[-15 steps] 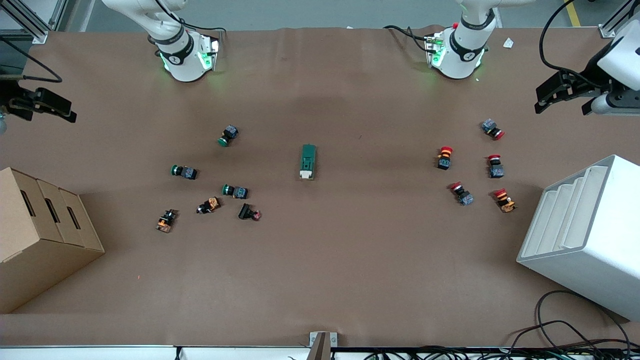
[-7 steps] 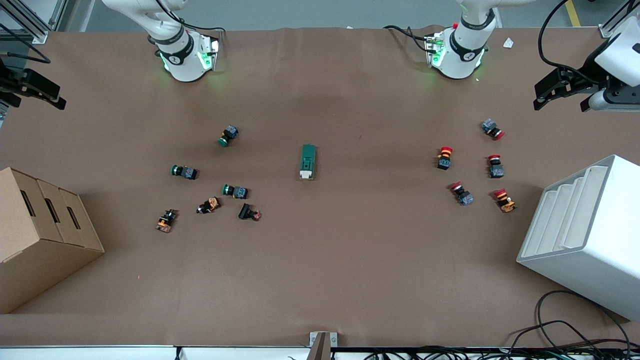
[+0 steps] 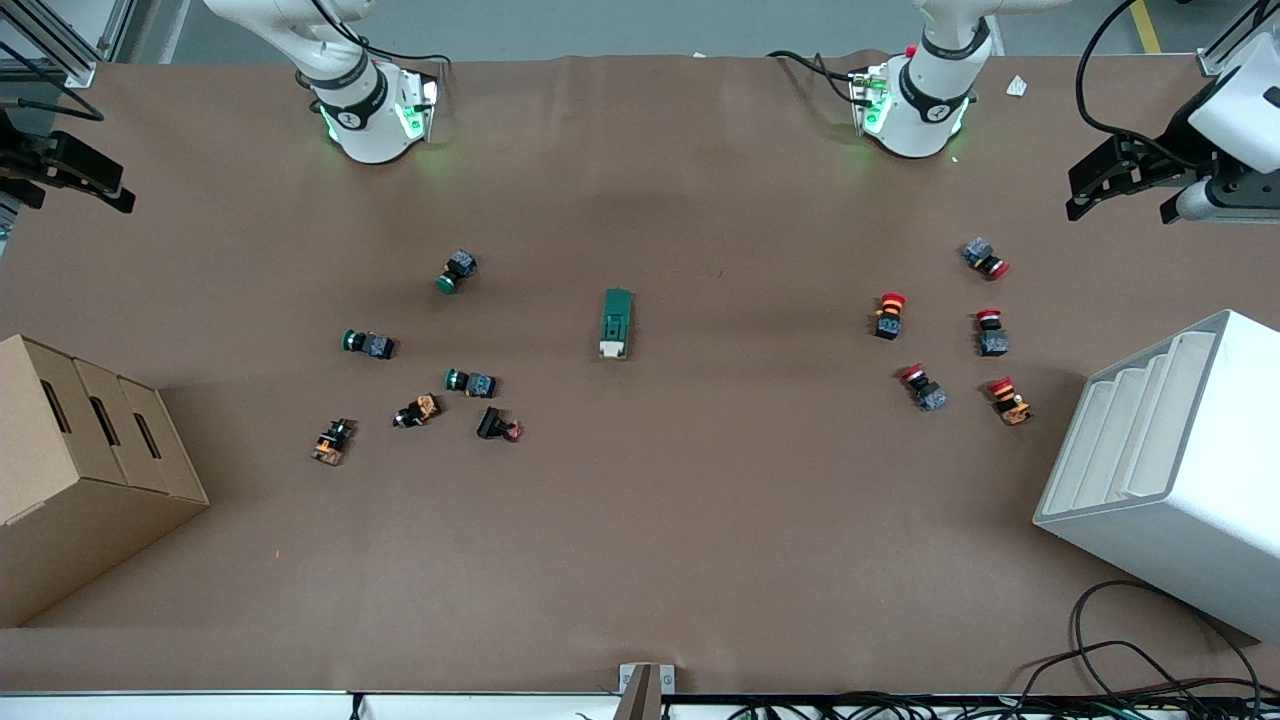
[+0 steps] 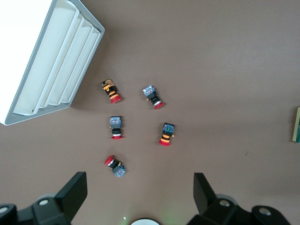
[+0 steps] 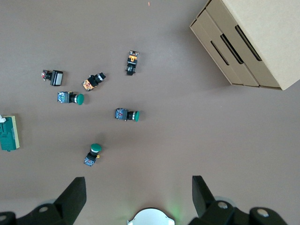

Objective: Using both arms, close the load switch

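Barely shifted since half a second ago, both arms hang high at the table's ends, well clear of the dark green oblong load switch [image 3: 616, 323] with its cream toggle, lying untouched mid-table.

Left wrist view: left gripper [image 4: 140, 194] spread wide above red-capped push buttons [image 4: 140, 122].

Right wrist view: right gripper [image 5: 139, 195] equally wide above green-capped push buttons [image 5: 101, 126]; a careless descent toward the switch could scatter them.

No legible text, label, brand, number or sign appears on any object; small marks on the arms' black base bands cannot be read.
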You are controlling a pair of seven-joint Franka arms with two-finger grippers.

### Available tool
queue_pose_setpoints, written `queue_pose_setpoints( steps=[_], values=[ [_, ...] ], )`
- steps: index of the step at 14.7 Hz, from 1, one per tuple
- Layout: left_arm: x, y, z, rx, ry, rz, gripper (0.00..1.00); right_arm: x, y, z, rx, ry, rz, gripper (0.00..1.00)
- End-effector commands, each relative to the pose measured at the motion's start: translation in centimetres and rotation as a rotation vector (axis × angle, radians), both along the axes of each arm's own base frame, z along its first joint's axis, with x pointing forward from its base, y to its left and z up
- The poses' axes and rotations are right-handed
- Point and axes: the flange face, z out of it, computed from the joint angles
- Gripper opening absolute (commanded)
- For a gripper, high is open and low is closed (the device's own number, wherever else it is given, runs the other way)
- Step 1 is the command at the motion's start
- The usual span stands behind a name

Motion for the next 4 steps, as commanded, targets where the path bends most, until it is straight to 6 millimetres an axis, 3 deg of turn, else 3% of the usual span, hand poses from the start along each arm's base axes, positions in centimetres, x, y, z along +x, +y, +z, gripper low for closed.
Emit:
queue_pose_setpoints(
  steps=[1, 4],
  values=[
    [-0.06, 0.37, 1.03, -0.001, -0.022, -0.011, 1.00, -0.64, 0.15, 0.60, 0.014, -0.005, -0.001, 1.00],
    [0.29, 0.38, 1.05, -0.002, -0.013, -0.011, 1.00, -0.71, 0.65, 0.52, 0.015, 0.004, 0.008, 1.00]
  ],
)
